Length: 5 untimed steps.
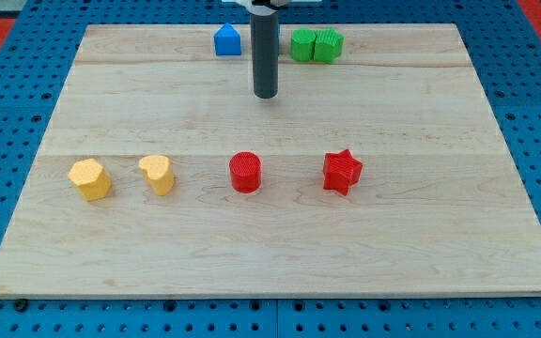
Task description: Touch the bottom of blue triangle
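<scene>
Table [270, 253] of pale wooden planks fills most of the view, resting on a blue pegboard [7, 141]. Next in size, my dark straight rod hangs at about twelve o'clock from the table's middle, my tip [266, 96] ending on bare wood; it carries no fingers, so nothing is open, closed or held. Along the centre runs a row of four: a yellow hexagon-like block [90, 178] and a yellow heart-like block [158, 174] toward nine o'clock, a red cylinder [245, 173] near the middle, and a red star [342, 171] toward three o'clock. Two green blocks [316, 45], shapes unclear, sit touching at one o'clock from my tip. The blue triangle-topped block [227, 40], the target, stands near the far edge at about eleven o'clock from my tip, near but apart. I judge the tip is placed below it to approach its lower side.
</scene>
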Each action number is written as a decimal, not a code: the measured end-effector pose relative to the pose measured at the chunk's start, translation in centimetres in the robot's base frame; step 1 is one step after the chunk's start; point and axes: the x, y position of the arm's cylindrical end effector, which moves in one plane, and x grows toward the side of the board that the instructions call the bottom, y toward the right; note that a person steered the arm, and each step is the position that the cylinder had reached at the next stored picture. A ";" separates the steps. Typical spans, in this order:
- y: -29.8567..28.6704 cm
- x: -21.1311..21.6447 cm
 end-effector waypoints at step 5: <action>-2.3 -6.0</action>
